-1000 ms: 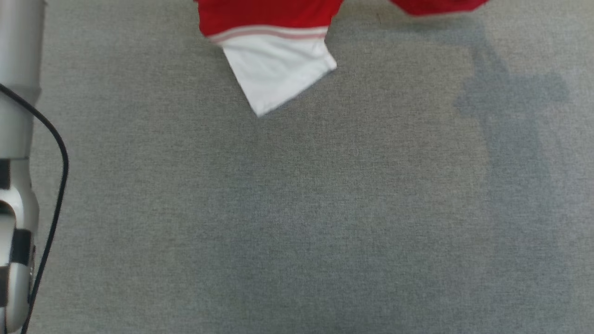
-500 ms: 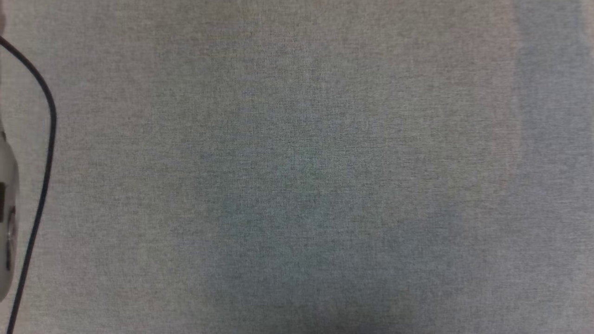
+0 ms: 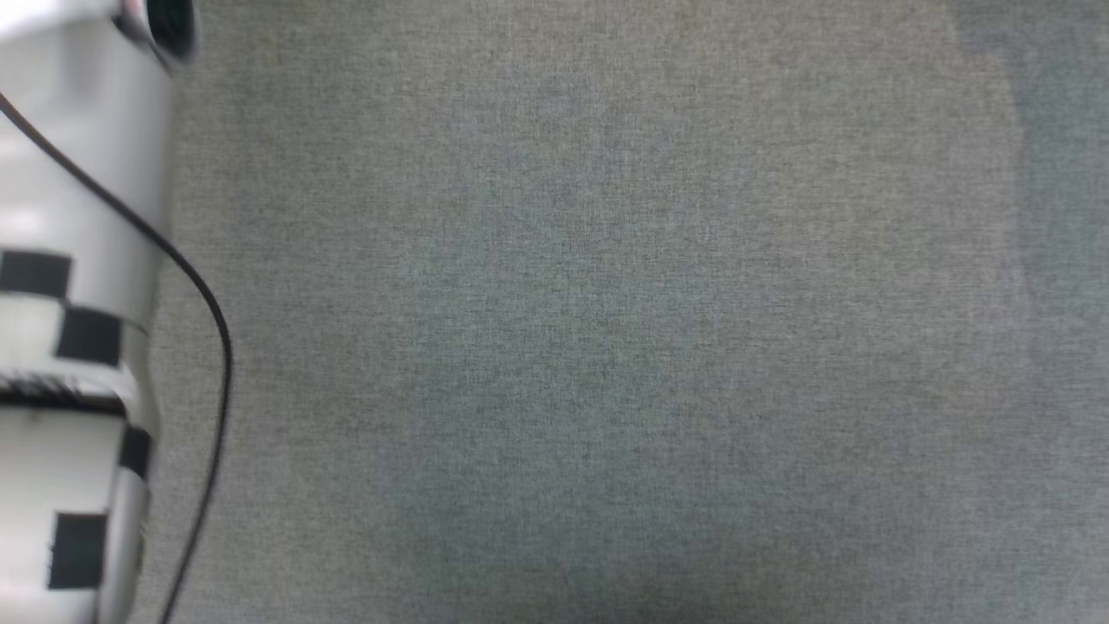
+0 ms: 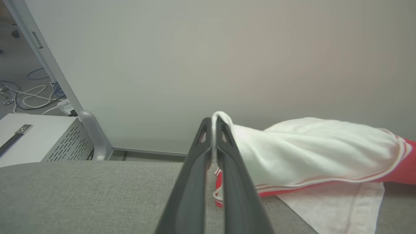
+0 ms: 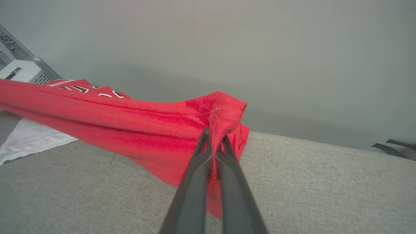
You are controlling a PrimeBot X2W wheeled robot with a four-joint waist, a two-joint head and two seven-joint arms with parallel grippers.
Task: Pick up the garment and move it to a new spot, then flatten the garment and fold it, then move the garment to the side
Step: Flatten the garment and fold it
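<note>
In the left wrist view the garment (image 4: 308, 152) shows its white sleeve with red-and-white striped trim, lifted above the grey surface; a red part trails off at the right. My left gripper (image 4: 213, 125) is shut on the sleeve's white edge. The right wrist view has the garment's red body (image 5: 130, 123) stretched taut to the left, with black-and-white print near its far end. There my right gripper (image 5: 214, 136) is shut on a bunched red corner, and a flap hangs below the fingers.
The grey upholstered surface (image 3: 606, 347) spreads wide under the head camera. My pale left forearm (image 3: 69, 303) and its black cable (image 3: 208, 347) run along the left edge. A white perforated cabinet (image 4: 39, 139) and floor cables (image 4: 29, 97) lie beyond the surface's far edge, before a plain wall.
The garment's red and white part, at the top of the head view a second ago, has left that view. The left forearm now looms larger at its left edge.
</note>
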